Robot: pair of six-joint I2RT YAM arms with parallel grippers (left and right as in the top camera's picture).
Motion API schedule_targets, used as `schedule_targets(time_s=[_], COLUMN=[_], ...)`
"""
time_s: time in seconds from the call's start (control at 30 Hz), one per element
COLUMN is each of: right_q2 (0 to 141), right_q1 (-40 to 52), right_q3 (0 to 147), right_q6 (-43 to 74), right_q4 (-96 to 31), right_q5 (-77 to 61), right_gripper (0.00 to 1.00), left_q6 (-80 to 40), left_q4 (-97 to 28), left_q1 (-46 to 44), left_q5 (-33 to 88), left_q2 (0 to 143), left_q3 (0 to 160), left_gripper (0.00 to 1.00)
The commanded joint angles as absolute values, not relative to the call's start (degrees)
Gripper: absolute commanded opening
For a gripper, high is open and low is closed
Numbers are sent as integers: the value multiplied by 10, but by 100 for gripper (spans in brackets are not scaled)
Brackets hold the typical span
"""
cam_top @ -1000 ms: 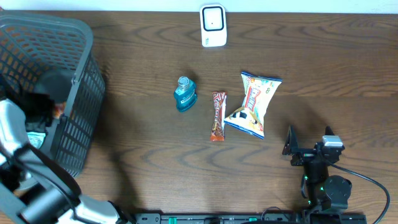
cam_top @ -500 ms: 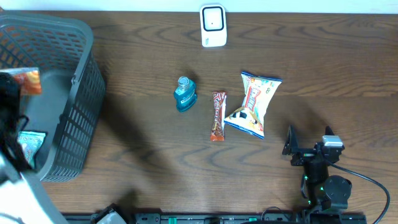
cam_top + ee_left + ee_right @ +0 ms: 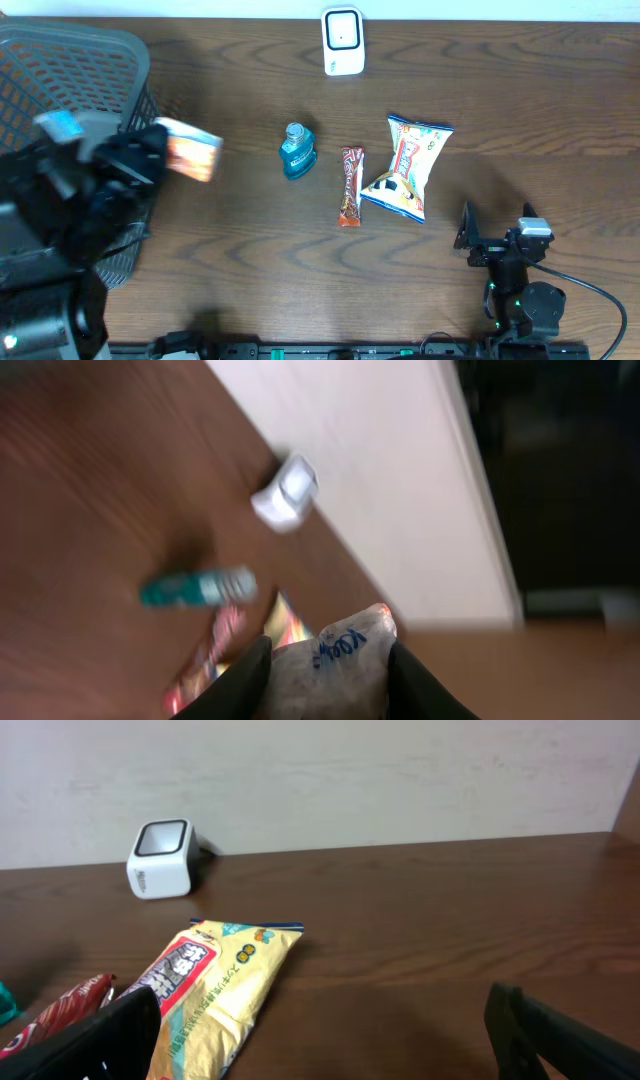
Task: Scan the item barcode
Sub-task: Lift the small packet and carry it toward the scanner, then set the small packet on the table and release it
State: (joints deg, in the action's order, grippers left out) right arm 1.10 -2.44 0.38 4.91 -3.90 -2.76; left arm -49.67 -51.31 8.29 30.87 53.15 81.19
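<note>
I have the left gripper [image 3: 328, 660] clamped on a snack packet [image 3: 192, 155]. In the wrist view its two fingers [image 3: 240, 682] press against either side of the packet, and the pale face with blue print shows between them. From overhead the snack packet is off the table [image 3: 250, 270], held in the air well to the left of the scanner [image 3: 342, 40] and nearer to me than it. The view is too blurred for me to read a barcode on it.

The scanner is a small white box standing at the far edge of the table, its window facing my way. The dark mesh basket [image 3: 70, 60] is far to the scanner's left, with my left arm partly over its near side.

Nearer to me than the scanner, three things lie in a row:
- a blue bottle [image 3: 296, 150], slightly to the scanner's left
- a candy bar [image 3: 350, 186], almost straight in front of the scanner
- a chip bag [image 3: 408, 166], to the scanner's right and just beside the candy bar

The right gripper [image 3: 320, 1040] is spread wide with nothing between its fingers. It sits low over the table, well to the right of the scanner and nearer to me than the chip bag.
</note>
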Motion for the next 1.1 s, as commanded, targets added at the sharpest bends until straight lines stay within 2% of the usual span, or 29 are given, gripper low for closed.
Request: schedule_targets(time_s=[0.0, 0.3, 0.43, 0.77, 1.07], right_q2=[10, 10, 10, 10, 10], right_q1=[-22, -22, -22, -22, -22], right_q3=[3, 3, 3, 3, 3], right_q6=[42, 42, 42, 42, 42], right_q4=[-41, -41, -41, -41, -41], right_q5=[-25, -25, -25, -25, -25], right_gripper=[99, 99, 99, 99, 99], left_q6=[-500, -543, -569, -625, -695], left_q4=[-530, -552, -531, -404, -365], left_q1=[-17, -279, -355, -445, -470], left_q5=[265, 62, 32, 34, 48], left_q2=[555, 690, 782, 1023, 1131], left_q3=[808, 808, 808, 808, 808], left_gripper=[33, 33, 33, 33, 33])
